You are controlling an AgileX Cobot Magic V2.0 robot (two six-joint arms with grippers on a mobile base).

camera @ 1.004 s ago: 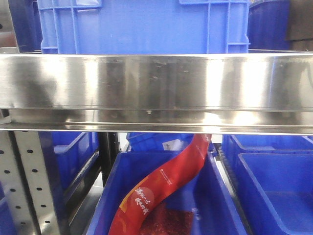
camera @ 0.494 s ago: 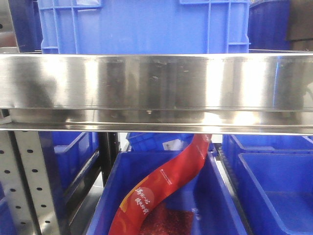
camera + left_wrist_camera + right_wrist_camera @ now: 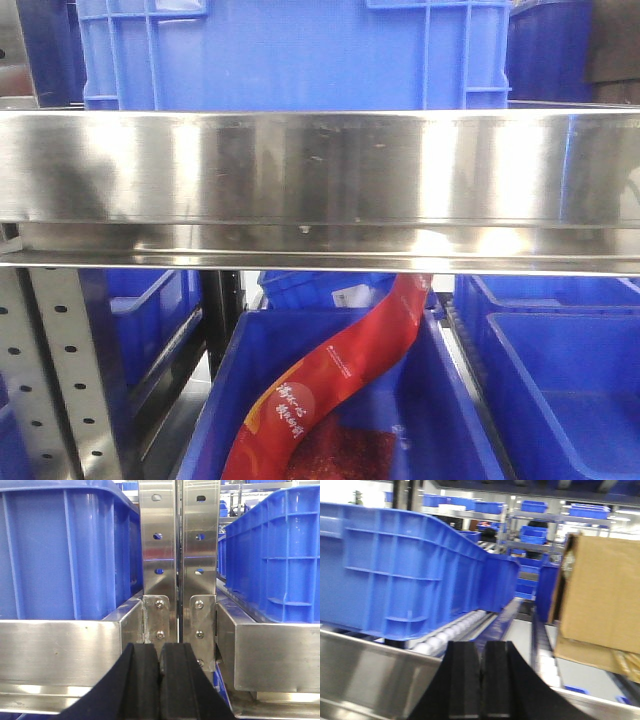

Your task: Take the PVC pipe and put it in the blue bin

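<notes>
So in the front view there's a perforated steel upright (image 3: 60, 380) at far left, then a wide stainless shelf rail (image 3: 320, 190) running across the whole picture, with one big blue crate (image 3: 290, 55) sitting on top of it. Below the rail I count six blue bins: two at left (image 3: 150, 320), a small one at the back (image 3: 310, 290), the middle bin (image 3: 440, 400) and two at right (image 3: 560, 390). The middle bin holds one long red packet (image 3: 340, 375) with white writing, too small to read. The PVC pipe isn't visible in any view.

Left wrist view: left hand (image 3: 160, 672) pressed closed, holding nothing, facing two steel posts (image 3: 177, 555) between two blue crates.

Right wrist view: right hand (image 3: 481, 675) also closed and empty, one blue crate (image 3: 400, 575) on rollers (image 3: 452, 630) at left, one cardboard box (image 3: 600, 595) at right.
</notes>
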